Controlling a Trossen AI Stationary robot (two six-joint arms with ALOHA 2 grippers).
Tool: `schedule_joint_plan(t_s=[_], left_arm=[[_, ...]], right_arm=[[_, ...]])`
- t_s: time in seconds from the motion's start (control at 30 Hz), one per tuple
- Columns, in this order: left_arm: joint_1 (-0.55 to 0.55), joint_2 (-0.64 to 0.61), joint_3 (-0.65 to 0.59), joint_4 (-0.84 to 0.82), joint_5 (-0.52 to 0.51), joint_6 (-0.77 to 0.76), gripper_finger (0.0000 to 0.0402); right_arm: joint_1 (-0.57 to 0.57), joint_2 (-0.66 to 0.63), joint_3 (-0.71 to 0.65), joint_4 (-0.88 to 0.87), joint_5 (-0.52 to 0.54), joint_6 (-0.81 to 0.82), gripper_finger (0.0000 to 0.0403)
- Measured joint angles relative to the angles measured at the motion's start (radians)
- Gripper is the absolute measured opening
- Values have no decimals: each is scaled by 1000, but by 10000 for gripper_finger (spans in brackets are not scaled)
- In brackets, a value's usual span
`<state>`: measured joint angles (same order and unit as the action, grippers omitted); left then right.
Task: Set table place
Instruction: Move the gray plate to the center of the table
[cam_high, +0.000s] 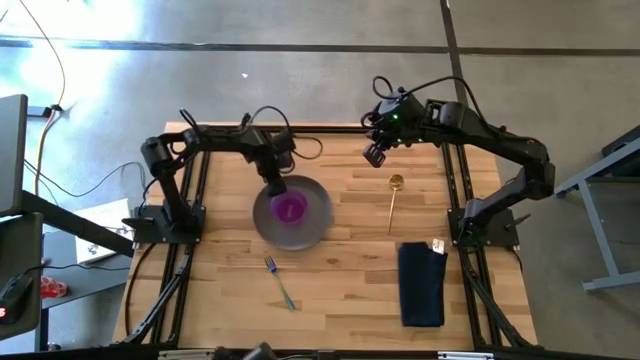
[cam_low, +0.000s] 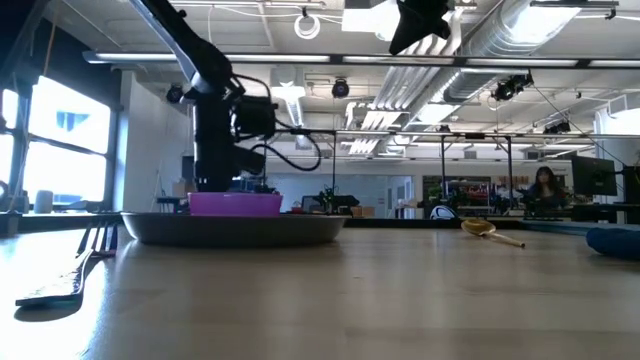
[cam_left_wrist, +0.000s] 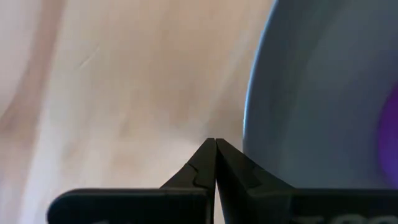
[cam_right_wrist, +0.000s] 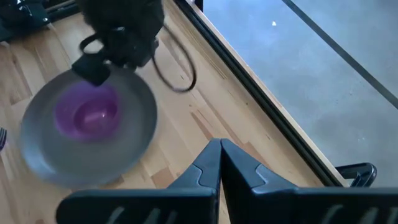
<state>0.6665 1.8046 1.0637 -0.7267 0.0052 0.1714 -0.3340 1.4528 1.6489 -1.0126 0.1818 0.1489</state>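
Jaws clenched empty on both: left gripper (cam_high: 276, 187) at grey plate (cam_high: 318, 222) rim beside purple bowl (cam_high: 290, 208); right gripper (cam_high: 374, 155) raised, well apart.

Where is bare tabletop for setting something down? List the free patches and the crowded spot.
Free: between plate and spoon; between fork and napkin; left of the fork. Crowded: the plate's far rim, where the left pincer sits by the purple bowl.

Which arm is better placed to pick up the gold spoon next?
Probably the right: the right gripper hangs near the gold-coloured spoon, while the left gripper is at the round grey metal plate.
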Motion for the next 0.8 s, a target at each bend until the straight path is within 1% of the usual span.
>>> schedule_joint_plan(t_s=[0.1, 0.17, 0.27, 0.33, 0.4, 0.47, 0.5, 0.53, 0.6, 0.7, 0.8], left_arm=[[-54, 0, 2, 34, 7, -24, 0], [-78, 0, 16, 20, 1, -29, 0], [-98, -22, 71, -91, -63, -25, 0], [-112, -57, 125, -178, -125, -22, 0], [-119, -112, 180, -275, -164, -22, 0], [-134, -184, 236, -332, -174, -23, 0], [-144, -224, 262, -352, -183, -29, 0], [-156, -264, 286, -380, -196, -40, 0], [-187, -343, 331, -420, -234, -71, 0], [-237, -449, 382, -471, -307, -126, 0], [-279, -535, 404, -502, -385, -175, 0]], right_arm=[[0, 0, 0, -9, 0, 1, 0], [0, 0, -4, -33, 0, 6, 0], [0, -1, -54, -38, 0, 20, 0], [0, -1, -132, -4, -11, 40, 0], [0, -1, -241, 84, -77, 77, 0], [8, 1, -369, 232, -173, 130, 0], [17, 4, -432, 308, -202, 160, 0], [29, 12, -485, 381, -217, 193, 0], [52, 39, -553, 471, -239, 242, 0], [87, 115, -577, 526, -270, 285, 0], [125, 215, -534, 539, -302, 273, 0]])
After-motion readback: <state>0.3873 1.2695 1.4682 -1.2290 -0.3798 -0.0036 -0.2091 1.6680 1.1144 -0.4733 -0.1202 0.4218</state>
